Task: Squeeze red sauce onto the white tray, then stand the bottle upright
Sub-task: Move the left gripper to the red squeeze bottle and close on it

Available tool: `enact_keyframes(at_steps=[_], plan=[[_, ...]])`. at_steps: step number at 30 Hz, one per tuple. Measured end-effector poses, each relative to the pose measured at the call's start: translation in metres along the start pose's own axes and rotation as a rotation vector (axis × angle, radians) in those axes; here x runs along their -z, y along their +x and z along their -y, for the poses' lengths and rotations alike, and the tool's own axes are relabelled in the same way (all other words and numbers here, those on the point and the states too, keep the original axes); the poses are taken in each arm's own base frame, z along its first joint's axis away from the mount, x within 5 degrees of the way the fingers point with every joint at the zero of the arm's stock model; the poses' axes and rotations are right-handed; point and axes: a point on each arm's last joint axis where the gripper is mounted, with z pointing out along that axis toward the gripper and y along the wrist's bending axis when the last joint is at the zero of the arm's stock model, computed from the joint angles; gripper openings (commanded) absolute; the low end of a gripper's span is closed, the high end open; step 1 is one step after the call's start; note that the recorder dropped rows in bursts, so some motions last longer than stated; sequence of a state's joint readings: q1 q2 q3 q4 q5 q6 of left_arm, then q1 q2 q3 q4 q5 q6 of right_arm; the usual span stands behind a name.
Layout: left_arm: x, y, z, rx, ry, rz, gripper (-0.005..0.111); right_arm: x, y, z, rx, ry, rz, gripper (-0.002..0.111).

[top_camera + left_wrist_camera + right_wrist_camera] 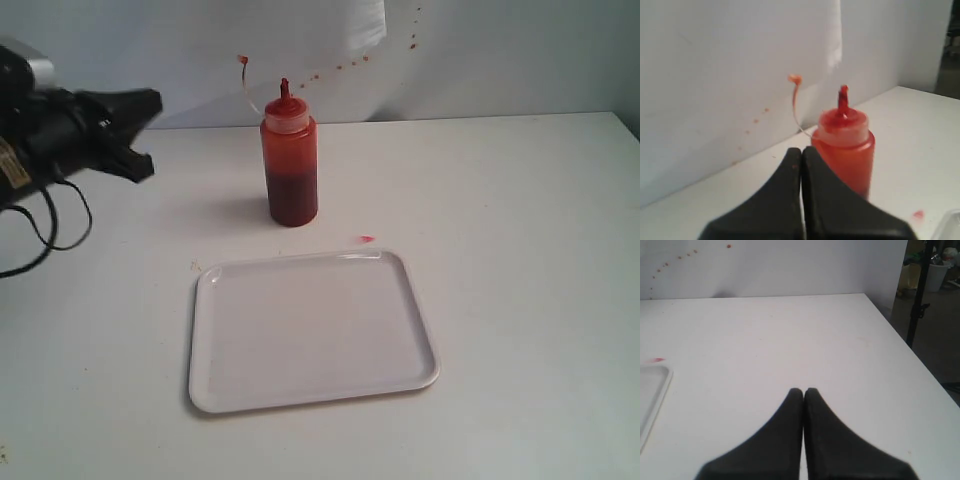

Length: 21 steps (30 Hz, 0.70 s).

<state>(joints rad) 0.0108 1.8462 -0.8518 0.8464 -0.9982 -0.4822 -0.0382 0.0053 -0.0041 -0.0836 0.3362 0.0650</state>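
The bottle point(290, 165) is standing upright on the white bench point(520, 250), in the upper middle of the exterior frame, its whitish cap and red-stained nozzle pointing up and its lower part showing a darker red. A thin tether point(250, 90) is curling up from the cap towards the upper left. The white tray point(310, 330) is lying flat just below the bottle in that frame, near it but not touching, its face showing plain white. A small pinkish-red spot point(366, 239) is sitting on the bench just above the tray's upper right corner, and red specks point(340, 68) are dotting the wall point(500, 50) behind.

The left claw point(801, 150) is hanging at the left edge of the exterior frame, well apart from the bottle and at about the height of its cap; in the left wrist frame its two black fingers are pressing together with nothing between them, the bottle rising just behind the tips. The right claw point(803, 390) (showing only in its own wrist frame) is likewise pressed together on nothing, hovering over bare bench with one corner of the tray peeking in at the lower left edge
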Motion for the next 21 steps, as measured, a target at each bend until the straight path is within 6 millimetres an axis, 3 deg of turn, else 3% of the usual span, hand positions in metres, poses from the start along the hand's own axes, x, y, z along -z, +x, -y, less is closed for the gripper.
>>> enact_keyframes(at_steps=[3, 6, 8, 11, 12, 16, 21], plan=[[-0.017, 0.044, -0.003, 0.083, 0.091, 0.006, 0.003, 0.000, 0.000, 0.000, 0.000, 0.000, 0.000, 0.000], [-0.028, 0.080, -0.007, 0.142, 0.121, -0.019, 0.019, 0.000, 0.000, 0.000, 0.000, 0.000, 0.000, 0.000], [-0.035, 0.103, -0.011, 0.172, 0.124, -0.045, 0.046, 0.000, 0.000, 0.000, 0.000, 0.000, 0.000, 0.000], [-0.047, 0.126, -0.015, 0.189, 0.133, -0.063, 0.097, 0.000, 0.000, 0.000, 0.000, 0.000, 0.000, 0.000], [-0.050, 0.134, -0.016, 0.195, 0.137, -0.071, 0.105, 0.000, 0.000, 0.000, 0.000, 0.000, 0.000, 0.000], [-0.064, 0.150, -0.024, 0.224, 0.145, -0.067, 0.104, 0.000, 0.000, 0.000, 0.000, 0.000, 0.000, 0.000], [-0.076, 0.150, -0.025, 0.260, 0.180, -0.055, 0.104, 0.000, 0.000, 0.000, 0.000, 0.000, 0.000, 0.000]])
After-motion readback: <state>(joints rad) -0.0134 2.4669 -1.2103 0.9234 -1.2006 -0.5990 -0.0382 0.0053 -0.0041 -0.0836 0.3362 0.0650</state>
